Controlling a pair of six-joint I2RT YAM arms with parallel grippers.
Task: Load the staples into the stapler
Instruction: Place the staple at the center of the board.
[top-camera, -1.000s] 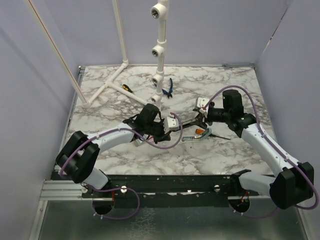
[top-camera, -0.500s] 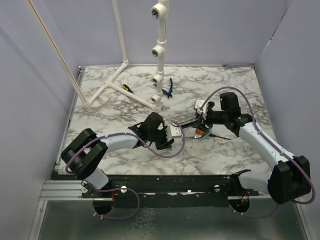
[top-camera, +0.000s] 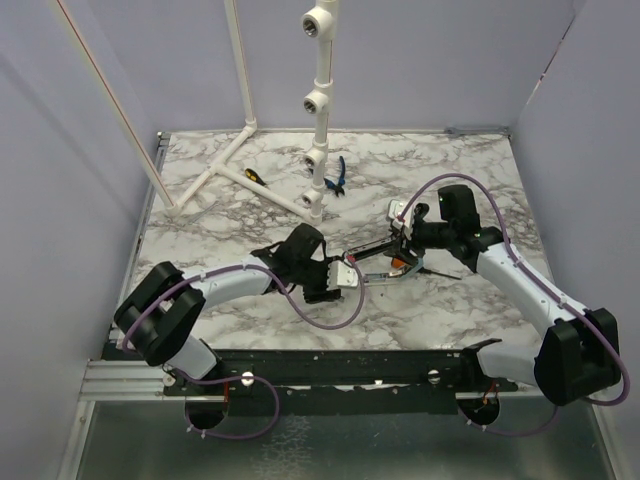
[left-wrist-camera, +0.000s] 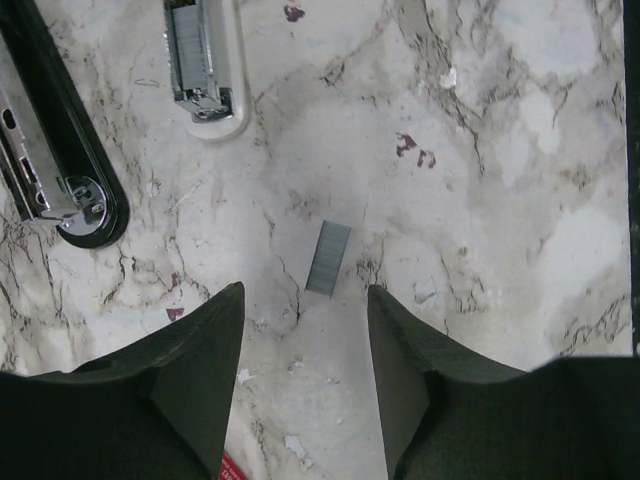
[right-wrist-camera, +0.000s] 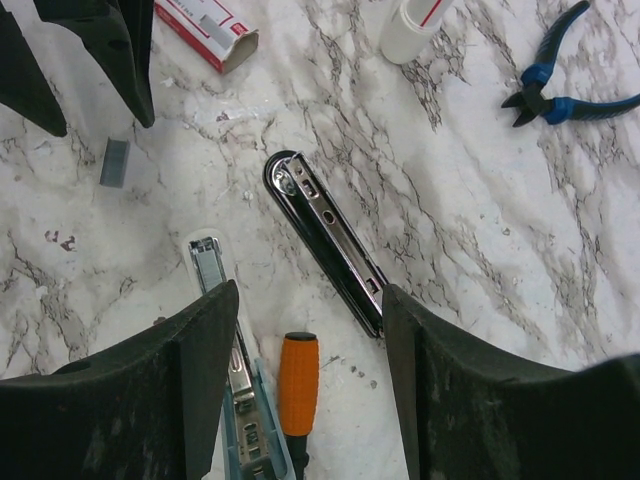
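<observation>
Left wrist: hand (left-wrist-camera: 305, 292) now off staples (left-wrist-camera: 328, 258)

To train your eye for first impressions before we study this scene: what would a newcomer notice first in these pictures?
A short silvery staple strip lies loose on the marble table, just ahead of the open jaws of the left gripper. Nearby the black stapler lies with its metal channel showing, an orange-handled screwdriver beside it, and blue pliers rest farther back.

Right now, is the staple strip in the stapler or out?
Out. The strip lies loose on the marble, just ahead of the open left gripper, apart from the stapler.
</observation>
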